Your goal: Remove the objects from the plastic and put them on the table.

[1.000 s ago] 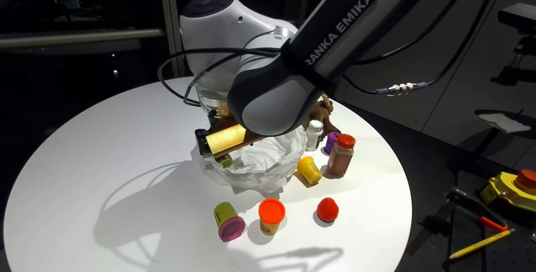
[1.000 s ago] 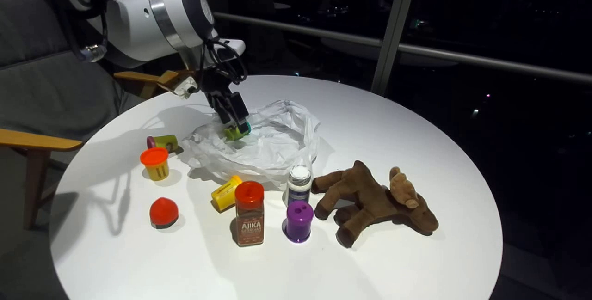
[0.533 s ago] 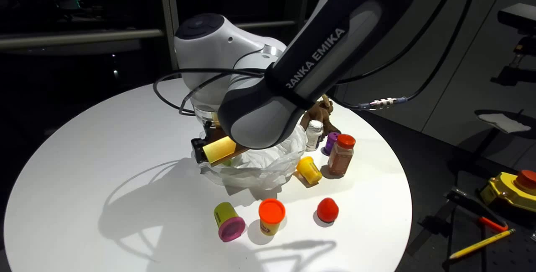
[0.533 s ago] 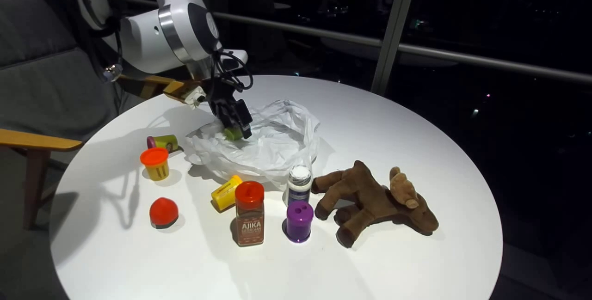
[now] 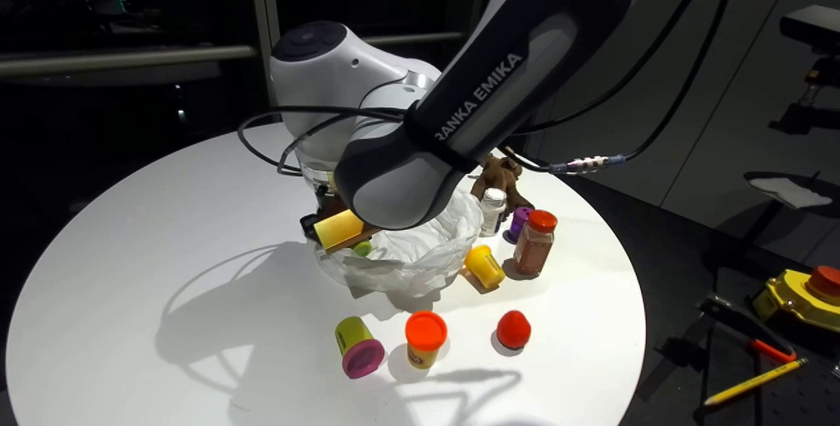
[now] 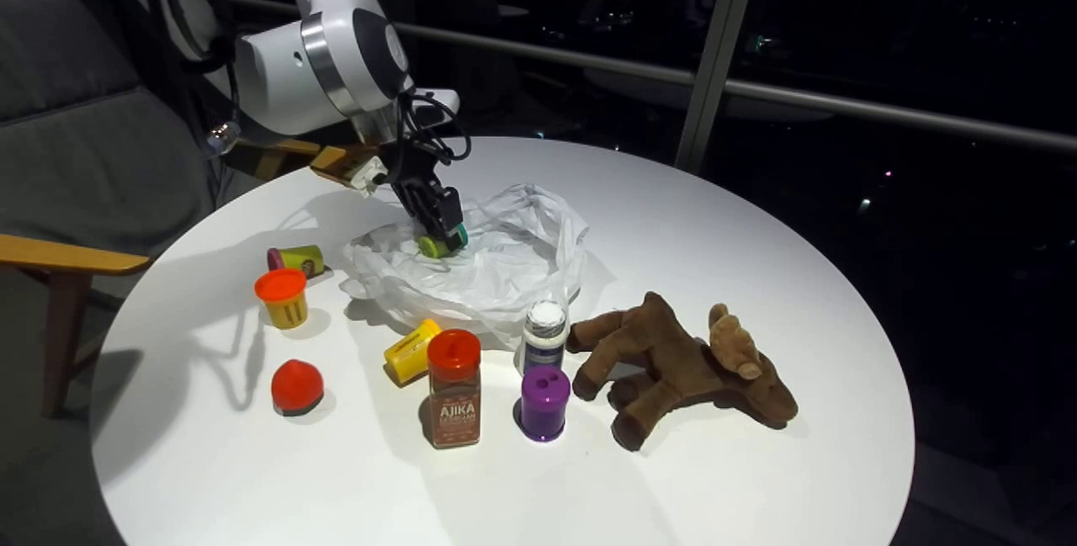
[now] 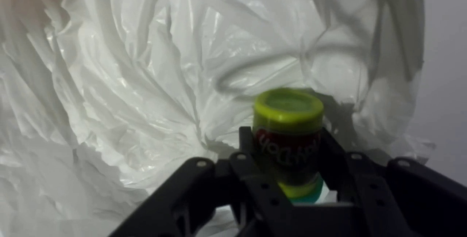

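Green Play-Doh tub (image 7: 288,149) sits on its side within the open, crumpled plastic bag (image 7: 146,94), its long axis running up and down the wrist view: yellow-green end at the top, teal end (image 7: 309,196) at the bottom. In an exterior view that teal end (image 6: 462,235) points right and slightly upward. The gripper (image 7: 286,136) pinches it, the fingers (image 7: 334,162) touching either flank. Near the bag on the white table (image 6: 715,495), a magenta-lidded tub (image 6: 299,260) and a yellow tub (image 6: 411,352) lie on their sides, while an orange-lidded tub (image 6: 283,302) and a red-capped bottle (image 6: 455,407), its contents reddish brown, stand upright.
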`<state>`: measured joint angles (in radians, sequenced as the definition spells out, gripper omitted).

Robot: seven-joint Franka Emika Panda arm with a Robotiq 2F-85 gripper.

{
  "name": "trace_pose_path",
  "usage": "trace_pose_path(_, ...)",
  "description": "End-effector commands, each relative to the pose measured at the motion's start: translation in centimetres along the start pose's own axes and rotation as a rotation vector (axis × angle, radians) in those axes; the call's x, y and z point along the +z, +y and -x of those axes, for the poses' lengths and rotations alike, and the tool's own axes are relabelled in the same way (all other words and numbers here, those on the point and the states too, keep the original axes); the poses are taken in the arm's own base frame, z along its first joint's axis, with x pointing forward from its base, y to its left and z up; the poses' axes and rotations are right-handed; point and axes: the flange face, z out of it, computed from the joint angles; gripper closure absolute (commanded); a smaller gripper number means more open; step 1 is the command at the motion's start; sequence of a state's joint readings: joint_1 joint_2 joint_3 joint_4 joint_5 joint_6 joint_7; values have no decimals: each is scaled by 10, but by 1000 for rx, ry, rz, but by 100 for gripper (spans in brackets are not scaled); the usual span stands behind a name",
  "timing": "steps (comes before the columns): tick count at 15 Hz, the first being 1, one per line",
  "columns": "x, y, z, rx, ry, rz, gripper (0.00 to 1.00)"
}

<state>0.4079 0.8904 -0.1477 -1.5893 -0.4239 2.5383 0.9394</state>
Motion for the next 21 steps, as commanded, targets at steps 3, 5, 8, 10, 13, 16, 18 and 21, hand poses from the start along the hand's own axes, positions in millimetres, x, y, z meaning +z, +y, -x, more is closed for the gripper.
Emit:
trace_pose_path(3,-19,24,-8,56,71,48,81)
trace_pose_path(5,-27,32,-7,92,85,62,81)
trace_pose_path(8,-46,42,4,142,98,67,81)
trace_pose_path(10,-64,42,22,149,94,51,81)
trace_pose_path(13,-95,28,56,137,123,6,81)
trace_pose_path(16,-116,20,83,126,144,5,81)
trace_pose_path(18,-122,23,100,139,157,7,81)
trace_pose_path(21,-127,41,126,181,185,29,81)
